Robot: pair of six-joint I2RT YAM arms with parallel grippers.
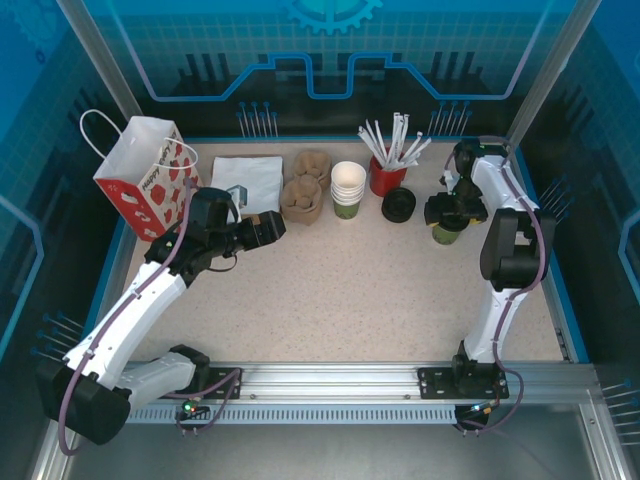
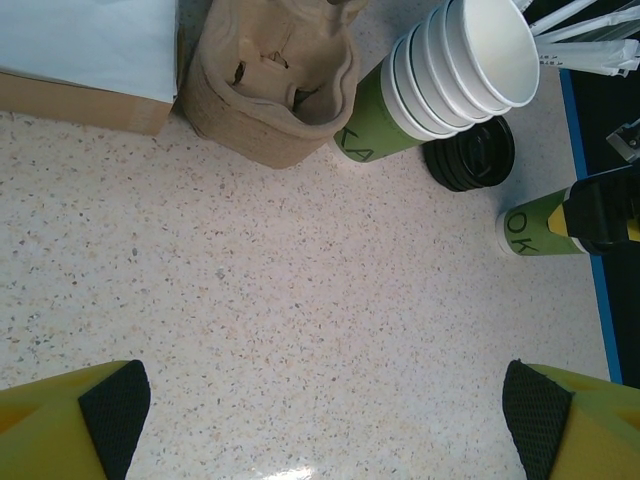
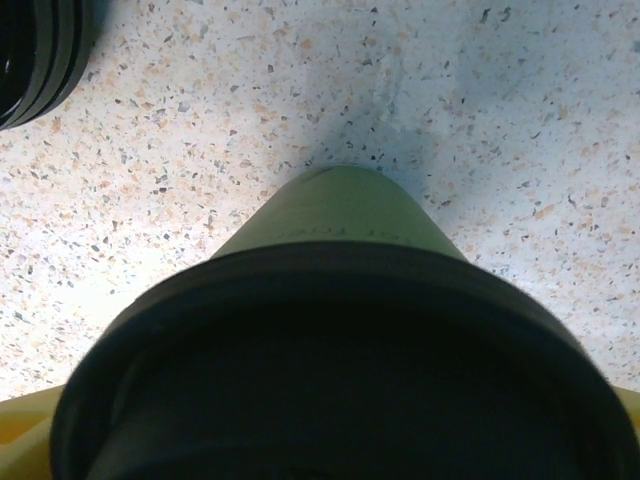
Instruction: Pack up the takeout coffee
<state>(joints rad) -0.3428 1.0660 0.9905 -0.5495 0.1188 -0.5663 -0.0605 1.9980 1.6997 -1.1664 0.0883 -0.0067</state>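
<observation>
Far left of the stack of white-rimmed cups (image 1: 348,185) stands a red-and-white paper bag (image 1: 140,185). Nearer the stack, still on its left, the left gripper (image 1: 272,226) hangs over bare surface (image 1: 350,290), fingers spread wide with nothing between them. Brown pulp cup carriers (image 1: 303,198) sit just left of the stack. Just right of it are a red cup of straws (image 1: 386,178) and a pile of black lids (image 1: 398,205). Further right stands the takeout coffee (image 1: 447,236), upright, black lid on, with the right gripper (image 1: 447,215) wide open at its lidded top.
</observation>
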